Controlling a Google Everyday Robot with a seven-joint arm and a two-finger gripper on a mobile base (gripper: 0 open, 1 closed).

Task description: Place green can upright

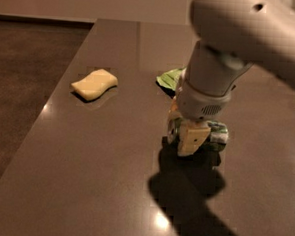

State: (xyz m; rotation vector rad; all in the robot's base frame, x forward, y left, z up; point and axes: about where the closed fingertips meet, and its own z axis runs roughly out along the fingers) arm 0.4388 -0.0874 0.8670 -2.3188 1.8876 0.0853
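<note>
The green can [215,133] lies on its side, with one silver end [172,131] facing left. My gripper [189,135] hangs from the big white arm [227,49] and is shut on the middle of the can. One cream finger [190,140] crosses the can's front; the other is hidden behind it. The can is held level, at or just above the dark table [99,162], with its shadow right below. I cannot tell if it touches the table.
A yellow sponge [94,84] lies on the table at the left. A light-green crinkled snack bag [169,79] lies just behind the gripper, partly hidden by the arm. The table's left edge drops to a dark floor [24,82].
</note>
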